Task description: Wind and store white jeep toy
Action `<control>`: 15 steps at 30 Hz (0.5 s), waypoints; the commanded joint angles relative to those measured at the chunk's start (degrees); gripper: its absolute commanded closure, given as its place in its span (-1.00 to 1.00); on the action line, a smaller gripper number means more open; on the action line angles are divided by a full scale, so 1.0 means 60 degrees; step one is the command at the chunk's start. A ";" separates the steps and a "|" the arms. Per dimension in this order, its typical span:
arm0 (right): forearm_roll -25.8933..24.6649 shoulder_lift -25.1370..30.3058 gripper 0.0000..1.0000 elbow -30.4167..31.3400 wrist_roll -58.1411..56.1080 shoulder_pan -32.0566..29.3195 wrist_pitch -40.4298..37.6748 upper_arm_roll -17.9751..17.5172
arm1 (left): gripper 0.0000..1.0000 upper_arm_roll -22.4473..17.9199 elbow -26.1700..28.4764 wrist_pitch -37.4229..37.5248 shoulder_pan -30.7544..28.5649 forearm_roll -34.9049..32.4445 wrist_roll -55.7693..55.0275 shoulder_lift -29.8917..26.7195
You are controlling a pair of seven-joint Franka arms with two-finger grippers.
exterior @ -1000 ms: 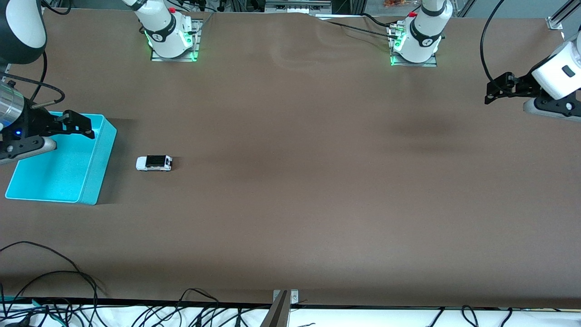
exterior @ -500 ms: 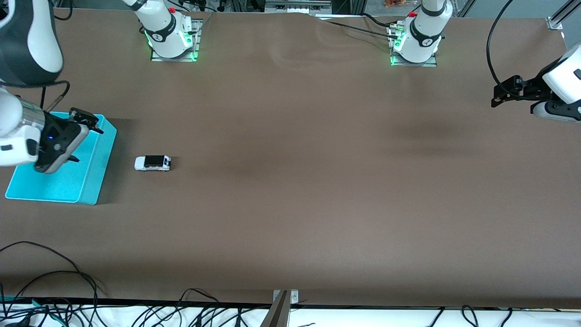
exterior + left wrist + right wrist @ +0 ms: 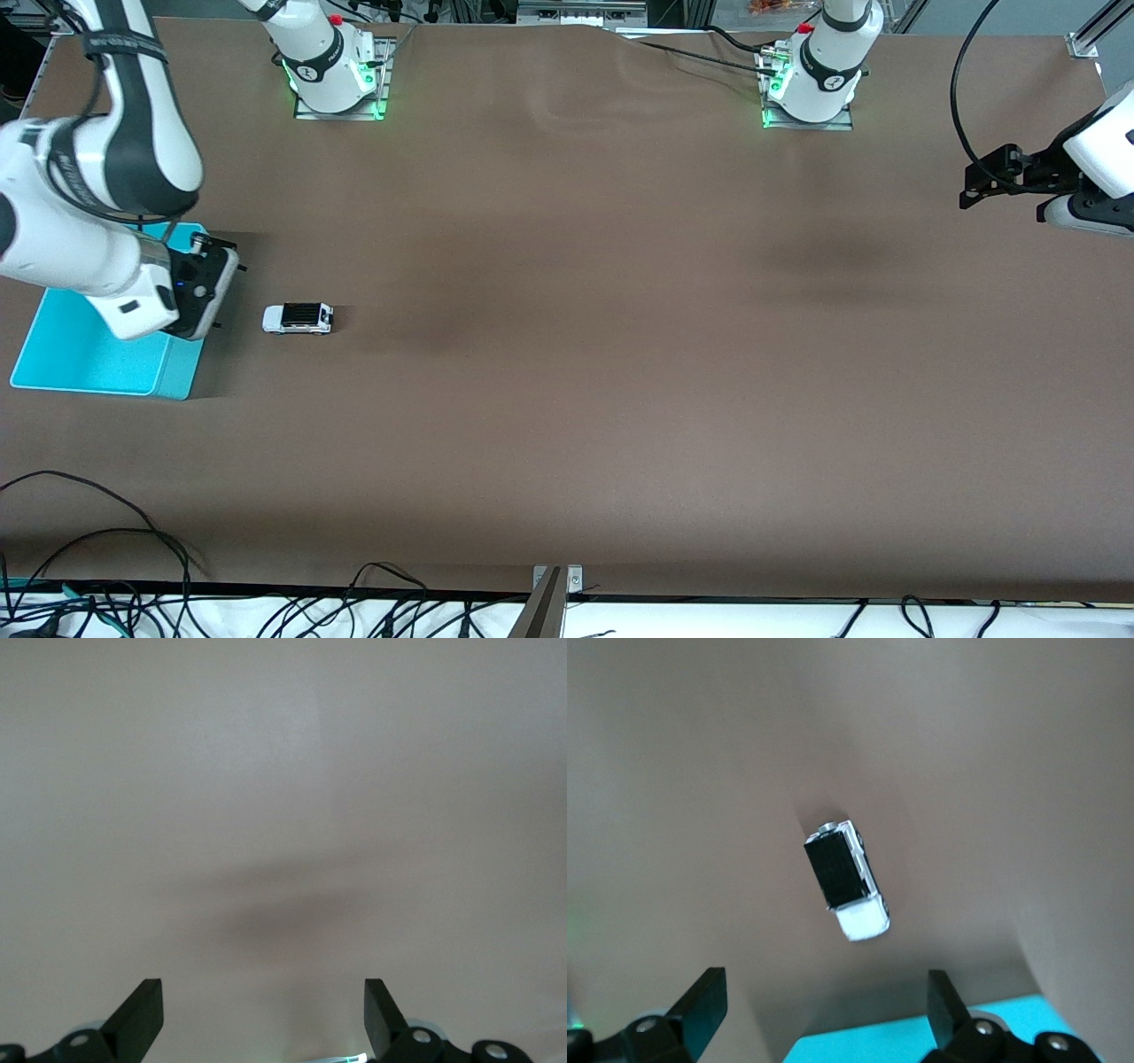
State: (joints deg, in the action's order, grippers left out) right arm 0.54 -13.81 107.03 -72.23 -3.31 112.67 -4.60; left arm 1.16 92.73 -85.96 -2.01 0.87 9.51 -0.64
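**White jeep on brown cloth: lining up a clean first grasp**

White and boxy, with a black roof and dark windows, the small white jeep toy (image 3: 299, 318) sits on its wheels on the brown table covering (image 3: 567, 354), toward the right arm's end of the table. Just beside it, closer still to that end, lies the shallow turquoise plastic tray (image 3: 80, 354), where the toy will presumably be stored. Jeep and tray are near each other but not touching.

The right gripper (image 3: 215, 288) hovers over the tray's edge next to the jeep, fingers spread wide and holding nothing. In the right wrist view the jeep (image 3: 844, 881) lies ahead of the two dark fingertips (image 3: 700, 1001), slanted against the line between them rather than square to it.

The step in hand looks like the approach for a pick. To do it well, the gripper should shift over the toy until the jeep is centred between the fingers, then turn the wrist so the pads meet the long flat sides rather than the corners. Since the toy is much smaller than the gripper, the descent should be straight and low, stopping just short of the cloth. A skewed closure would likely push the car, which may roll on its wheels.

The left gripper (image 3: 979, 182) waits over the table's other end, released and empty, its fingertips (image 3: 142, 1014) apart above bare cloth.
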 commanded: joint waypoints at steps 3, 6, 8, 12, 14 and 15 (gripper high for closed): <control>0.0101 0.0280 -1.00 0.2081 -0.1202 -0.0020 0.2268 -0.0082 | -1.00 0.0027 -0.0322 0.0234 -0.0046 0.0207 0.0070 0.0137; 0.0101 0.0207 -1.00 0.2742 -0.1627 -0.0020 0.3294 -0.0082 | -1.00 0.0027 -0.0337 0.0220 -0.0046 0.0207 0.0055 0.0151; 0.0101 0.0163 -1.00 0.3050 -0.1862 -0.0020 0.3880 -0.0082 | -1.00 0.0027 -0.0322 0.0220 -0.0061 0.0207 0.0070 0.0151; 0.0101 -0.0158 -1.00 0.3314 -0.2447 -0.0020 0.4716 -0.0082 | -1.00 0.0027 -0.0322 0.0234 -0.0076 0.0207 0.0055 0.0151; 0.0101 -0.0407 -1.00 0.3300 -0.2653 -0.0020 0.4995 -0.0082 | -1.00 0.0027 -0.0337 0.0220 -0.0061 0.0192 0.0055 0.0151; 0.0101 -0.0495 -1.00 0.3315 -0.2755 -0.0020 0.5127 -0.0082 | -1.00 0.0027 -0.0337 0.0220 -0.0061 0.0192 0.0041 0.0151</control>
State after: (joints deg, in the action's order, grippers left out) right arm 0.54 -15.17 125.75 -84.55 -3.29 139.16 -4.93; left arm 1.16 92.68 -85.96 -2.01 0.89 9.51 -0.49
